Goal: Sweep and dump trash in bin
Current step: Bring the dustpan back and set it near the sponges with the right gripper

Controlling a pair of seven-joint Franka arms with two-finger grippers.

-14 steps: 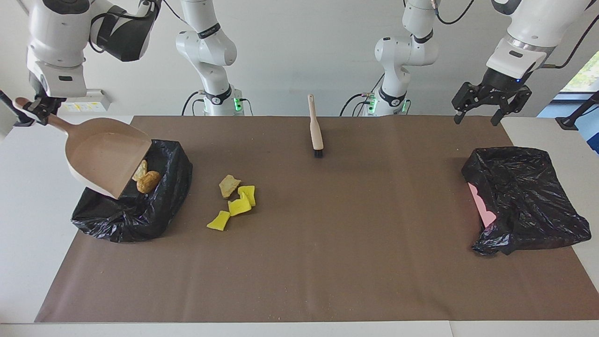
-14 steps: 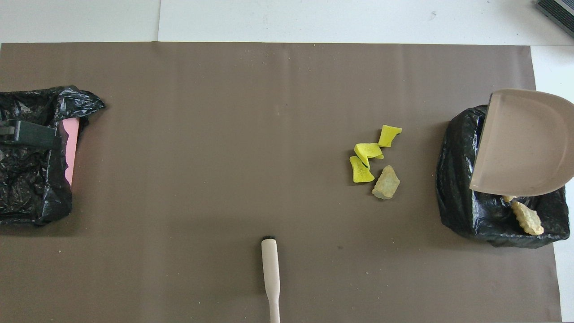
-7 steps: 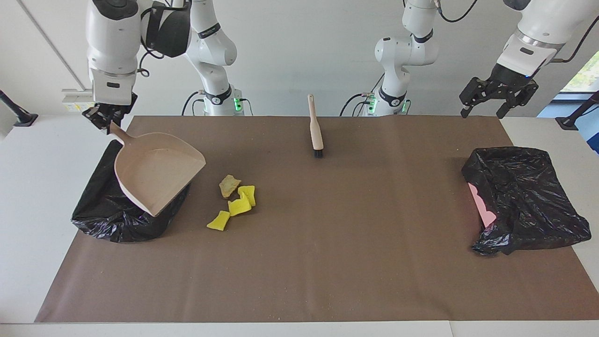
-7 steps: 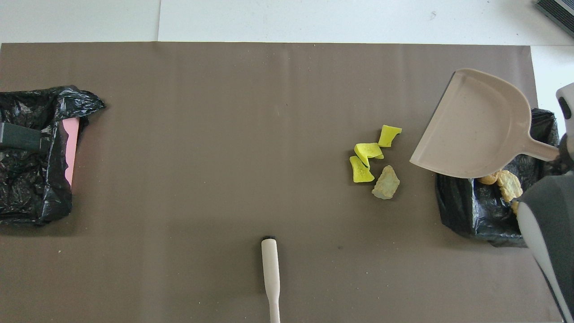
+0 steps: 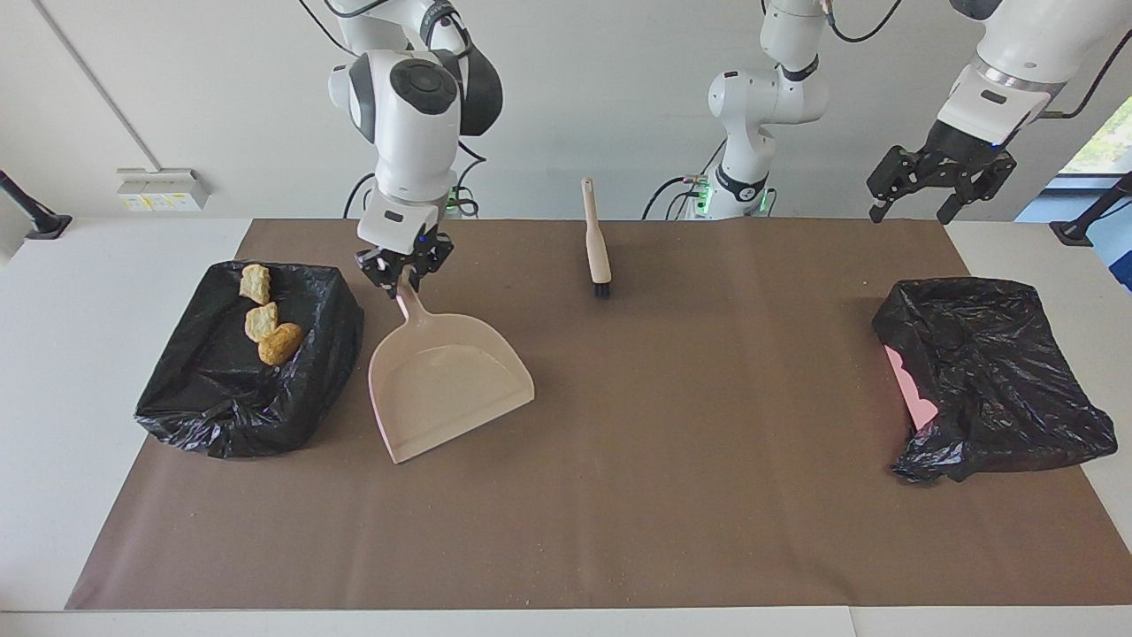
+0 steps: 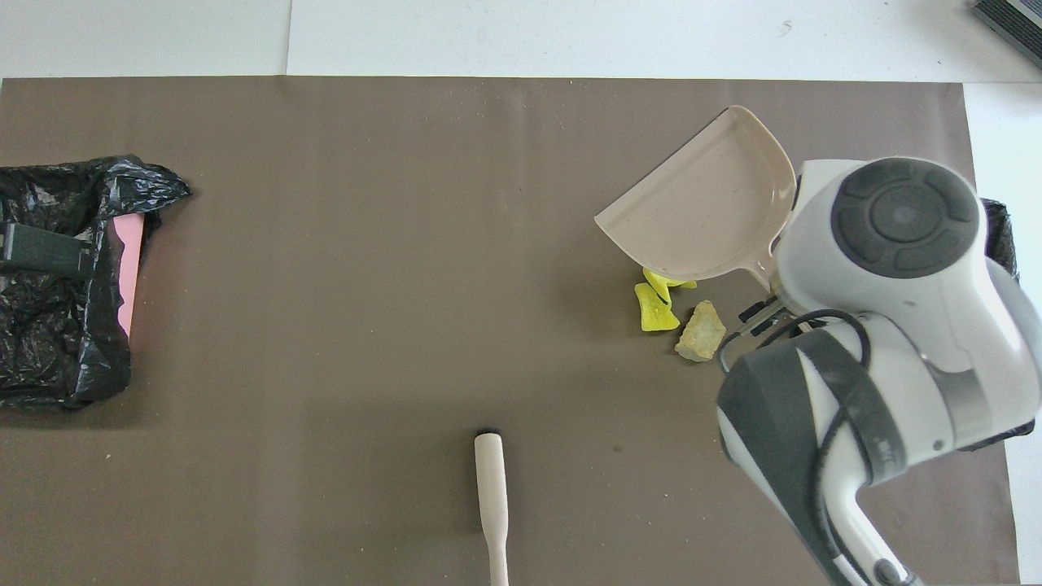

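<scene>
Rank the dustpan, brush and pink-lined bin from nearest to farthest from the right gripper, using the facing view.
1. Dustpan: its handle is gripped in the right gripper, the pan hanging over the mat.
2. Brush: lying mid-table, near the robots' edge.
3. Pink-lined bin: at the left arm's end of the table, under the waiting left gripper.

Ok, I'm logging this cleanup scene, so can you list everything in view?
dustpan: one, pale beige, held up over the loose scraps
bread chunks: three, golden-brown, in the bin bag
loose bread chunk: one, tan, on the mat
yellow scraps: at least two, partly under the dustpan
bin bag: one, black, right arm's end
second bag: one, black with pink showing, left arm's end
brush: one, beige handle, mat edge nearest the robots
mat: one, brown
right gripper: shut on dustpan handle
left gripper: open, waiting above table corner
</scene>
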